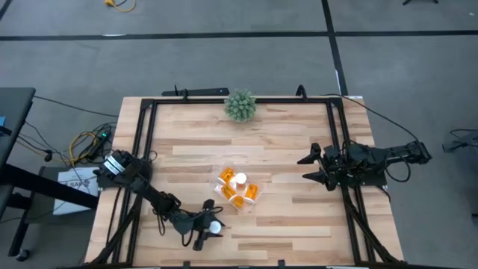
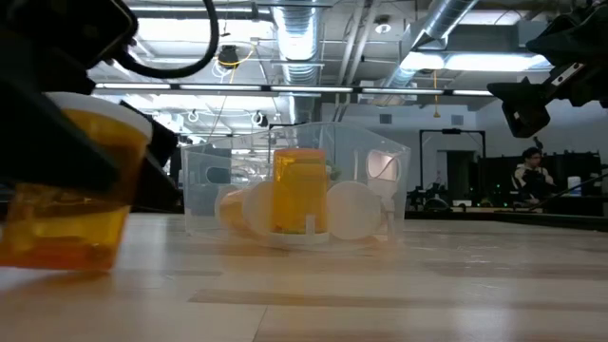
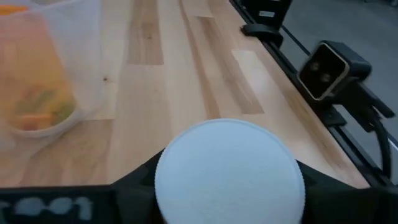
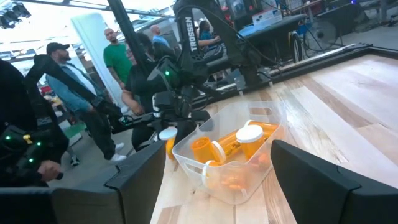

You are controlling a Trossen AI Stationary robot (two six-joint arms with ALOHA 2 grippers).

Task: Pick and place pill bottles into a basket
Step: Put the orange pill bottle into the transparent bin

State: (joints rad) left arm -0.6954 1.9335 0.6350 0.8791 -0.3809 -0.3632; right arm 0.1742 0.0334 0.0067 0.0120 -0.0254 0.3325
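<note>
One bottle in hand: the left gripper (image 1: 211,228), near the front edge of the table, is clamped on a small translucent orange pill bottle with a round white cap (image 1: 215,227).
Held bottle, low view: the orange body (image 2: 66,195) sits at the wood surface, tilted, with dark gripper parts around it; whether it touches the table I cannot tell.
Held bottle, left wrist view: the white cap (image 3: 229,172) fills the space between the dark fingers (image 3: 140,186).
Basket: a small clear plastic rectangular tray with rounded corners (image 1: 223,196) lies near the middle of the table, beyond the left gripper and apart from it.
Basket contents: several orange bottles with white caps (image 1: 239,187); in the low view one stands cap-down (image 2: 299,193) and others lie on their sides beside it.
Right gripper: the right gripper (image 1: 309,167) hovers at the right side of the table, fingers spread wide and holding nothing, well apart from the tray.
Table: light wooden boards (image 1: 284,127) bordered by a black metal frame (image 1: 147,123).
Plant: a spiky green ball-shaped plant (image 1: 240,106) sits at the far edge.
Room: several people (image 4: 115,59) stand beyond the table in the right wrist view.
</note>
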